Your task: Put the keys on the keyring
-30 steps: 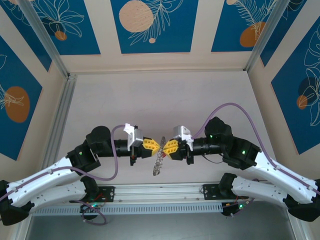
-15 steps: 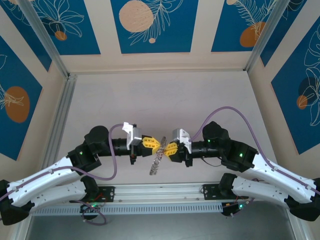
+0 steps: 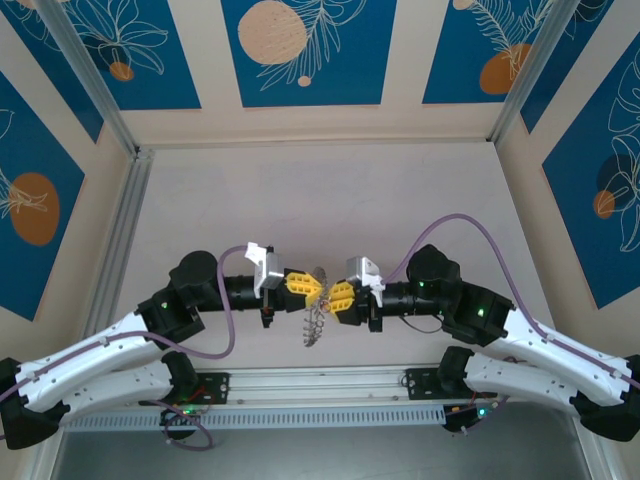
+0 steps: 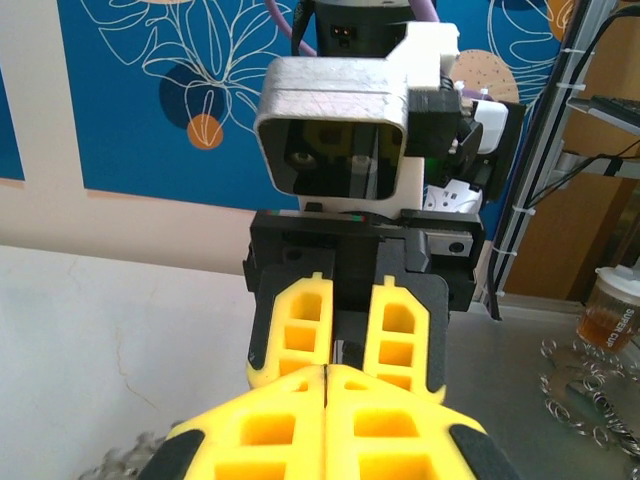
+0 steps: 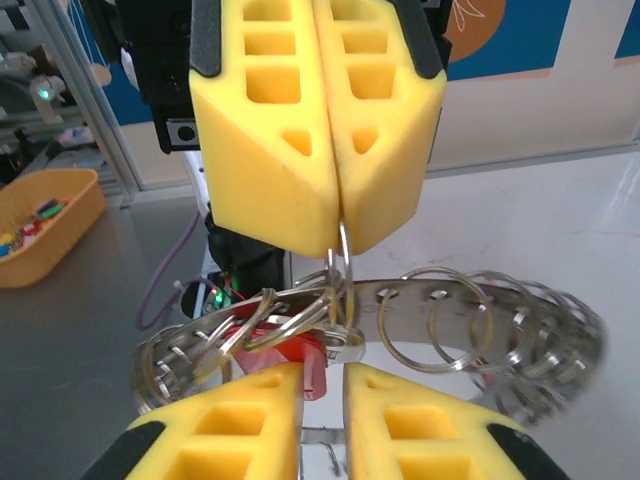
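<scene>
Silvery keys (image 5: 520,335) are fanning off the keyring (image 5: 410,291) toward 3 o'clock, red piece (image 5: 312,362) at centre; left gripper (image 5: 338,240) is clenching the keyring, right gripper (image 5: 322,382) standing slightly parted

Your inventory, item by item:
- Left arm (image 3: 100,355) and right arm (image 3: 560,350): white shell links, black joint housings, small green status lights.
- Purple cable (image 3: 232,300): one loops beside your left arm's forearm, and a second, longer one (image 3: 470,225) arches over the right.
- Camera housing (image 4: 345,125): grey-white printed box with rounded corners and a dark window, on a black bracket.
- Fingers (image 5: 270,130): yellow wedges moulded with open rectangular cells, edged with black side rails.
</scene>
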Motion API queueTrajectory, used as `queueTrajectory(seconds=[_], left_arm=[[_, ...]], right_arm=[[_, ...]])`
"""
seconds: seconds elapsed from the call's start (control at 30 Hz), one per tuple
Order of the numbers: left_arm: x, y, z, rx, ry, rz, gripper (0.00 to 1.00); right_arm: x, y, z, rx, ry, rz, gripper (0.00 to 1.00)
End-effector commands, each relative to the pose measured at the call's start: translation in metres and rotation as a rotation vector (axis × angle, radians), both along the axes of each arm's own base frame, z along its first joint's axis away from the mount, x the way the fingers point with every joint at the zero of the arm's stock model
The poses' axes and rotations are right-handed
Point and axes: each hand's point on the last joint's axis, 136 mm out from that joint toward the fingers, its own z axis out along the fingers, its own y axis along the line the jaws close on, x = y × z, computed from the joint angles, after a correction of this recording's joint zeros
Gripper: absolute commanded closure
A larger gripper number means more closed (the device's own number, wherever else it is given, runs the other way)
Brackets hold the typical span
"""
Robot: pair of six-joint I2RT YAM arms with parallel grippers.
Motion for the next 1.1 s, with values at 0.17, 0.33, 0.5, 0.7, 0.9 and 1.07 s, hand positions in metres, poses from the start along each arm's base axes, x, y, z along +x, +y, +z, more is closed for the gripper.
queueTrajectory(seconds=[0.17,0.33,0.5,0.7,0.9,1.07], left_arm=[[-0.009,-0.002,0.008,-0.044,-0.009,-0.056,1.00],[-0.011,0.000,0.006,-0.047,-0.005,-0.063,1.00],[-0.013,-0.001,0.006,-0.043,0.000,-0.078,1.00],[-0.015,-0.002,0.005,-0.043,0.001,-0.092,1.00],[-0.016,-0.002,0.008,-0.056,-0.001,-0.099,1.00],[-0.006,0.000,-0.001,0.012,-0.005,-0.027,1.00]], right_arm=[[0.005,-0.009,0.020,0.113,-0.042,-0.075,0.68],[0.012,-0.010,0.028,0.134,-0.066,-0.115,0.68],[0.011,-0.003,0.029,0.138,-0.068,-0.090,0.72],[0.008,0.006,0.025,0.115,-0.055,-0.052,0.79],[0.012,0.007,0.017,0.065,-0.053,-0.061,0.87],[0.021,-0.003,0.019,0.013,-0.086,-0.132,1.00]])
